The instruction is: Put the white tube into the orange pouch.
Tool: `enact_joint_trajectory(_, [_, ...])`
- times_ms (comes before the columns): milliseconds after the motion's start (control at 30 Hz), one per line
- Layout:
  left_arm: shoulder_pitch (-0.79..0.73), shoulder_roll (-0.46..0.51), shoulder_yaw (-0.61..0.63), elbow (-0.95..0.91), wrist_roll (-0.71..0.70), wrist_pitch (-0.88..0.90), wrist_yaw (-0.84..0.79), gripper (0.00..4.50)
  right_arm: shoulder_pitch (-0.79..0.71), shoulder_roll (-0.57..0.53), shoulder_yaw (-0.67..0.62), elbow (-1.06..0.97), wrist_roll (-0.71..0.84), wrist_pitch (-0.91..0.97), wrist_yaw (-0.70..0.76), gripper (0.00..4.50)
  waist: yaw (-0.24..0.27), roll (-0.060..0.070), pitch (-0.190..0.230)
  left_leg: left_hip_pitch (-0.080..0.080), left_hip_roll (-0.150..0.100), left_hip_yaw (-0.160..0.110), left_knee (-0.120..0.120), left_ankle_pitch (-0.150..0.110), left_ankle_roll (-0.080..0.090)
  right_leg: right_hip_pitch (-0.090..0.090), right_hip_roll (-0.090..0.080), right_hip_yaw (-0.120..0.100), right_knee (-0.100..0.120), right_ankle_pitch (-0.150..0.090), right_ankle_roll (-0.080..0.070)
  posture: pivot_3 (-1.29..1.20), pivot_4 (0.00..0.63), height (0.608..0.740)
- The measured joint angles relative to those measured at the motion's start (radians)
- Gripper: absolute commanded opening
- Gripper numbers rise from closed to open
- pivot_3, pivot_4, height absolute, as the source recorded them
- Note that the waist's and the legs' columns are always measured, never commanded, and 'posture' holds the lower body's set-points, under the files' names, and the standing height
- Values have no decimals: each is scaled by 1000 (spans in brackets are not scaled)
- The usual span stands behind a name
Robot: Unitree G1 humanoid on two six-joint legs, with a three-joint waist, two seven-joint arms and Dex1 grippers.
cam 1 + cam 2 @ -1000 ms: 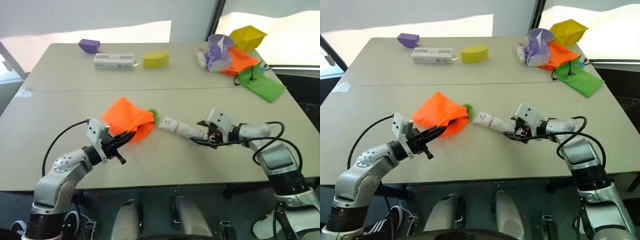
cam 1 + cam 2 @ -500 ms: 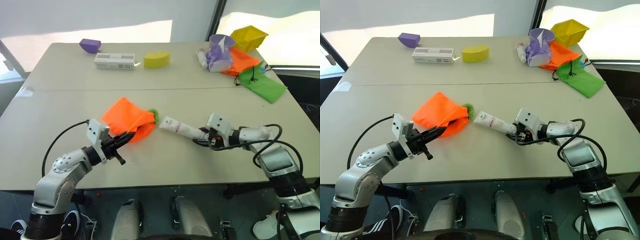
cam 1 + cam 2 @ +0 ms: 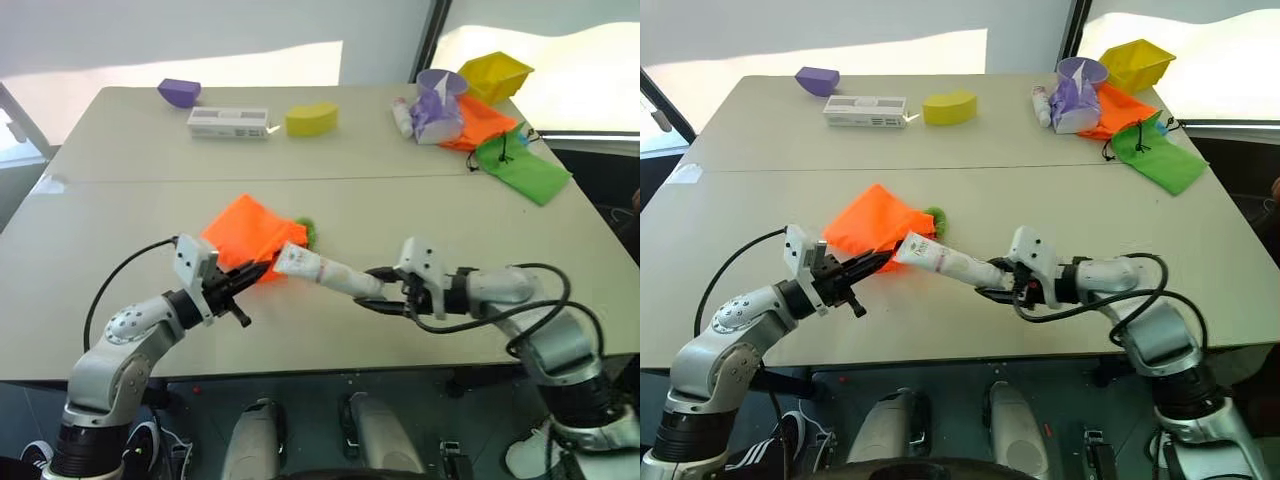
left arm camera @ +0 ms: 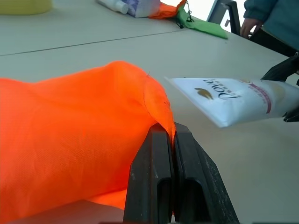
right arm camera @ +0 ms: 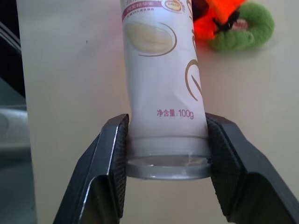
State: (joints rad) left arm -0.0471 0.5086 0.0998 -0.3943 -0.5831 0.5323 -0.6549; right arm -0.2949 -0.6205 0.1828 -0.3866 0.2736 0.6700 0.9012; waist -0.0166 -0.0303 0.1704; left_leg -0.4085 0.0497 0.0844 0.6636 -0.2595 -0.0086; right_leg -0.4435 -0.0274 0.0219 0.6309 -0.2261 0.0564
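At the near left, the left gripper (image 3: pixel 252 270) is clenched on an edge of the bright neon-orange flat fabric pouch (image 3: pixel 250 235), lifting that edge so the cloth tents above the pale table (image 3: pixel 120 210). In the left wrist view the black fingers (image 4: pixel 161 182) pinch a fold of the fabric, and no gaping mouth is visible between the layers. Just right of the pouch lies its small green ring (image 3: pixel 307 229). Next comes the slim white squeeze tube (image 3: pixel 325 270) with a red-pink band, held off the table and slanting down to the right; its flat crimped end touches or just reaches the lifted pouch edge. The right gripper (image 3: pixel 385 292) grasps the tube at the cap end.

The risk, as I judge it, is that the tube's wide flat end meets closed cloth and pushes the pouch away or slides under it. It could also twist in a grip so near the cap.
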Motion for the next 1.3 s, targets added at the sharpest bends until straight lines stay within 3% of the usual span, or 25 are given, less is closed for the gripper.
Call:
enact_joint_trajectory(300, [2, 3, 5, -2, -1, 1, 7, 0, -16, -9, 48, 53, -84, -4, -70, 1802, 3, 0, 0, -2, -1, 1, 0, 0, 0, 0, -1, 0, -3, -1, 1, 0, 150, 740])
enact_joint_trajectory(600, [3, 2, 5, -2, 0, 0, 8, 0, 19, -63, 46, -41, 20, 28, 38, 1802, 1, 0, 0, -1, 0, 0, 0, 0, 0, 0, 0, -1, -1, 0, 1, 0, 150, 740])
enact_joint_trajectory(1000, [10, 8, 3, -20, -1, 2, 3, 0, -38, -6, 80, 34, -37, 21, -68, 1802, 3, 0, 0, -1, -1, 1, 0, 0, 0, 0, 0, 0, -2, -1, 1, 0, 150, 740])
enact_joint_trajectory(1300, [7, -3, 0, -21, -2, 2, 6, 0, -101, 126, 149, 68, -118, 10, -185, 1802, 0, 0, 0, -1, 0, 0, 0, 0, 0, 0, 0, 0, 0, 0, 1, 0, 150, 740])
